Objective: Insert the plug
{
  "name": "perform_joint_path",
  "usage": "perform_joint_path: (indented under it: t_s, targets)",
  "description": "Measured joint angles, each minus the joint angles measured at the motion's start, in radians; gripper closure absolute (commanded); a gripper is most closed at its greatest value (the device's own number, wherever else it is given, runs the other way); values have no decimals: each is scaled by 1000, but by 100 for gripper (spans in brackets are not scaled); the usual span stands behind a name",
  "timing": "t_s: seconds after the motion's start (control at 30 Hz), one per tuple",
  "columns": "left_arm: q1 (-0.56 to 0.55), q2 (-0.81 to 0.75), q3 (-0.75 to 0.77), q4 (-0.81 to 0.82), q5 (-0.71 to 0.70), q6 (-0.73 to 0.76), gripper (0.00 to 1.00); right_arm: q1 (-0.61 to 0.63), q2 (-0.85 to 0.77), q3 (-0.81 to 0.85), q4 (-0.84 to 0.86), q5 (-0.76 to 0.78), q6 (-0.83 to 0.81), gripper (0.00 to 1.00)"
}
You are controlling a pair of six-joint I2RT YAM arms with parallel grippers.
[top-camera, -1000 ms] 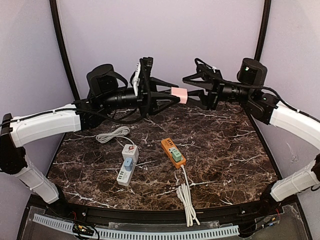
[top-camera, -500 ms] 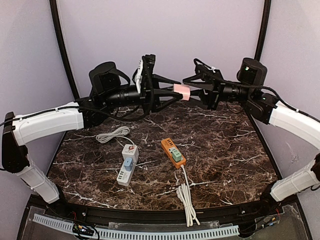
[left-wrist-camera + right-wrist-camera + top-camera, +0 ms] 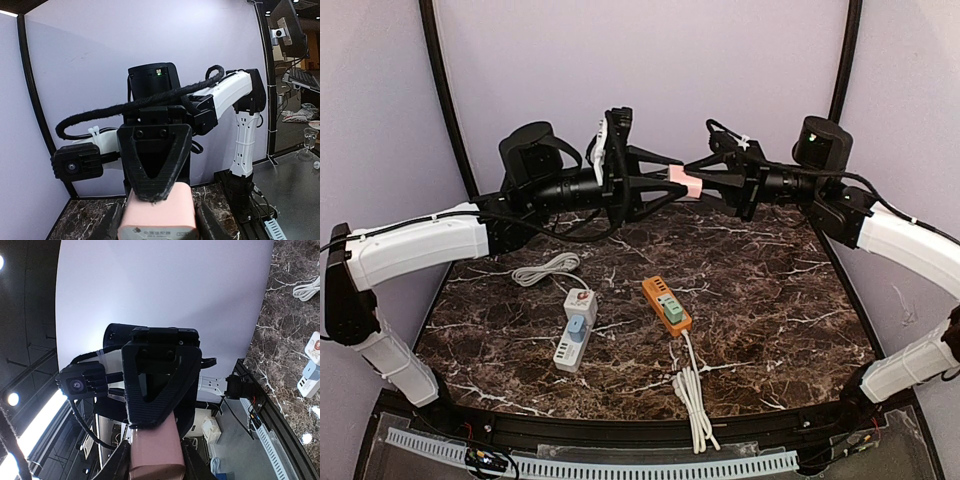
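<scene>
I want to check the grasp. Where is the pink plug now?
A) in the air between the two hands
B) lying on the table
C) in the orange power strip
A: the pink plug is above the table, gripped by the left hand and the right hand.

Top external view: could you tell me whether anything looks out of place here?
Yes: the pink plug hangs in mid-air at the back, gripped by the left gripper and right gripper at once, well above the orange power strip and white power strip on the table.
</scene>
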Motion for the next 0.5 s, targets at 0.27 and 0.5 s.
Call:
perform_joint_path:
  t_s: [0.27,0.5]
  targets:
    - [0,0,1,0,0,9,99,0,0,0,0,-2,3,100]
    - [0,0,0,0,-5,7,28,-1,0,0,-5,0,-4,100]
